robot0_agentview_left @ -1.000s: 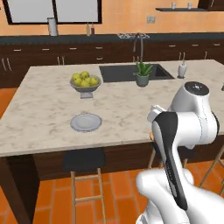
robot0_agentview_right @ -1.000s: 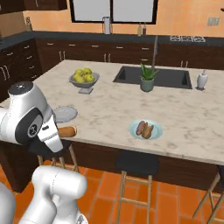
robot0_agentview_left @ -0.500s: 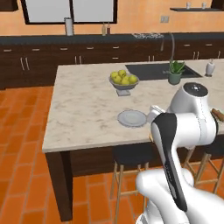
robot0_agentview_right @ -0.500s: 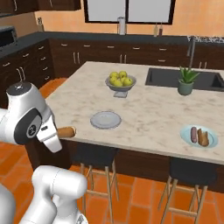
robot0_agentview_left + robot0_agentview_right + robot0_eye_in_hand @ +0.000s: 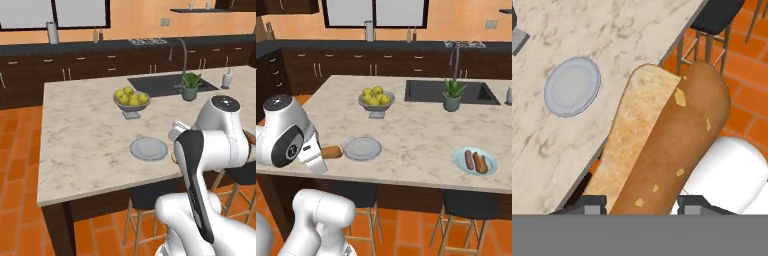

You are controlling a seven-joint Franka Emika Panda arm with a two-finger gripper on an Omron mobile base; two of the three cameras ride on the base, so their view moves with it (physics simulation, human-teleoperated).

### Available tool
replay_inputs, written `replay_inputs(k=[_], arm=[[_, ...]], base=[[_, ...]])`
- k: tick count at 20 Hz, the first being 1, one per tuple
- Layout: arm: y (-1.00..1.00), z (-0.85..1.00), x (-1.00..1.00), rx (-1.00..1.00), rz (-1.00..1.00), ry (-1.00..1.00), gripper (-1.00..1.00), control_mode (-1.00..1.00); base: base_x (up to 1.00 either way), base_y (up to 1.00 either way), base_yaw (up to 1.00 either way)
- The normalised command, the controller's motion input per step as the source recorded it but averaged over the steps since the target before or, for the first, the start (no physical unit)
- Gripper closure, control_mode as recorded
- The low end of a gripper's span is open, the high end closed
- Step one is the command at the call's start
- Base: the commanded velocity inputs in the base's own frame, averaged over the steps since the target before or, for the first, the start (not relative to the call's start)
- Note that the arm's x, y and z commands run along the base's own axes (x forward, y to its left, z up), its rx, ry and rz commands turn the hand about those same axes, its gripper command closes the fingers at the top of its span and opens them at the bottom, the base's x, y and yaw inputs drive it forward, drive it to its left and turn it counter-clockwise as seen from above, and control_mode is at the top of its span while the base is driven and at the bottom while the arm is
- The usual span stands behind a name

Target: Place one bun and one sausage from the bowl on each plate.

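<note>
Simulated kitchen, marble island counter [image 5: 416, 135] over orange tile. Gripper [image 5: 641, 202] closed on a golden-brown bun [image 5: 662, 145], held at the near edge of the island, just left of the light grey plate [image 5: 362, 148]. Grey plate bare. Farther right, pale blue plate [image 5: 474, 161] carrying a sausage [image 5: 469, 158] and a second bun [image 5: 480, 163] side by side. Behind the grey plate, footed bowl of yellow-green fruit [image 5: 376, 98]; potted plant [image 5: 453, 95] beside the sink [image 5: 448, 92].
</note>
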Motion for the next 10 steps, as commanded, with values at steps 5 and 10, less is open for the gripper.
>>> replay_inputs(k=[5, 10], arm=[[0.0, 0.0, 0.0, 0.0, 0.0, 0.0, 1.0, 1.0], [-0.28, 0.0, 0.54, 0.0, 0.23, 0.02, 1.0, -1.0]], base=[[1.0, 0.14, 0.0], [0.2, -0.01, 0.0]])
